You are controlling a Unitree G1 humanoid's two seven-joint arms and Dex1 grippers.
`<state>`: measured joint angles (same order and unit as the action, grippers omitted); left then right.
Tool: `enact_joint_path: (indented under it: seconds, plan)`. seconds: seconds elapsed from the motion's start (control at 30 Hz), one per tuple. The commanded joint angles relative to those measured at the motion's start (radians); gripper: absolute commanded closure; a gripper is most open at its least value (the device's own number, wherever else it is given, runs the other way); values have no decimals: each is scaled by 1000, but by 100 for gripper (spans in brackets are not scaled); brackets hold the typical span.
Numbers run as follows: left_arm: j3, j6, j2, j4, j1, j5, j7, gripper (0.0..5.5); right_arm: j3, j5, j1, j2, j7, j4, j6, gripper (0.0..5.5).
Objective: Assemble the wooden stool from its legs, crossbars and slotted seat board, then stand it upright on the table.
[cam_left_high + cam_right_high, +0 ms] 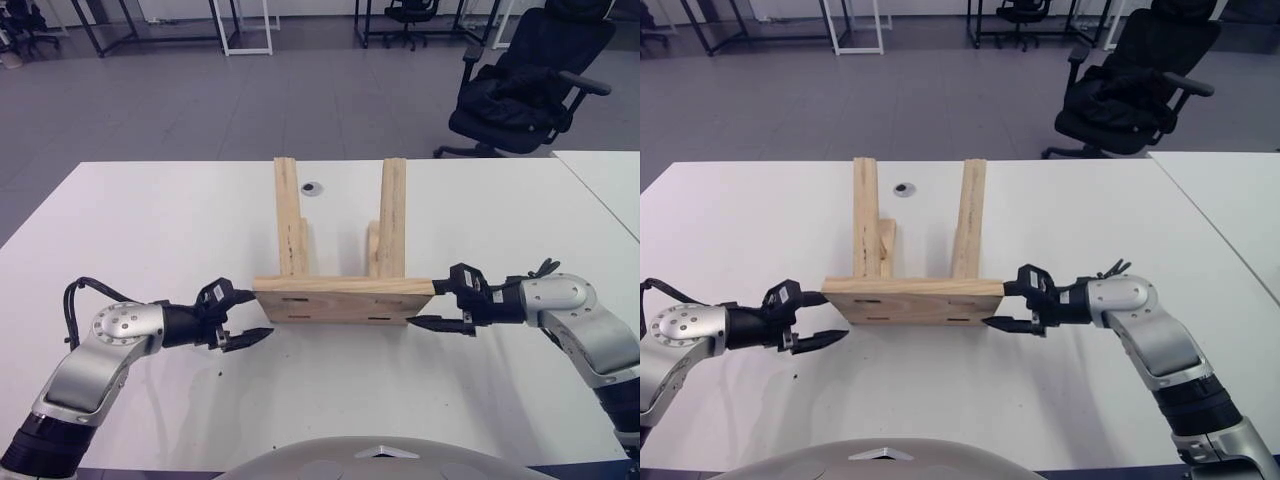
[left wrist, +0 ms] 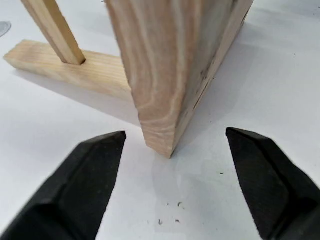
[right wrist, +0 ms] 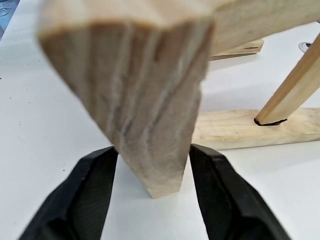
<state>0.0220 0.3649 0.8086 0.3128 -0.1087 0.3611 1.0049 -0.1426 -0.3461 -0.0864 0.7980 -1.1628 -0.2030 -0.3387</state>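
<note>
Stool (image 1: pixel 335 250) is put together and lies on its side mid-table (image 1: pixel 150 220), not upright yet. Seat board (image 1: pixel 340 298) stands on its long edge at the near side, its slotted face towards the robot. Four legs (image 1: pixel 289 215) run from it towards the far side, two flat on the table and two raised above them. A thin crossbar (image 2: pixel 52 30) plugs into the lower left leg, seen in the left wrist view. Left gripper (image 1: pixel 258 313) is at the left end of the seat board with its fingers (image 2: pixel 90 170) spread wide. They sit one on each side of the board's end corner, with clear gaps to the wood. Right gripper (image 1: pixel 422 305) is at the right end of the seat board. Its fingers (image 3: pixel 90 190) are half open and closing on either side of the board end, not yet gripping it as far as the right wrist view shows. The board looks tipped over a bit at that end. A few dark specks (image 2: pixel 170 212) lie on the table near the left gripper. A small dark round fitting (image 1: pixel 312 188) sits in the table between the far leg ends. A black office chair (image 1: pixel 530 80) stands on the floor, far right.
</note>
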Motion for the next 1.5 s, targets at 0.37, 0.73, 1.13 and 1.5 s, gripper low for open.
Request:
enact_joint_path:
  seconds: [0.37, 0.73, 1.13, 1.5]
  plan:
    - [7, -69, 4, -47, 75, 36, 117, 382, -47, 48, -87, -19, -52, 64, 84, 411]
    - [-404, 582, 371, 204, 263, 816, 252, 394, 269, -703, -385, 285, -304, -207, -587, 415]
    - [-44, 1187, 441, -429, 775, 1439, 145, 417, -321, -1152, -1085, 173, -442, 494, -1276, 416]
    - [-139, 1063, 338, -538, 324, 1575, -122, 416, -779, -1230, -1122, 38, -451, 818, -1276, 415]
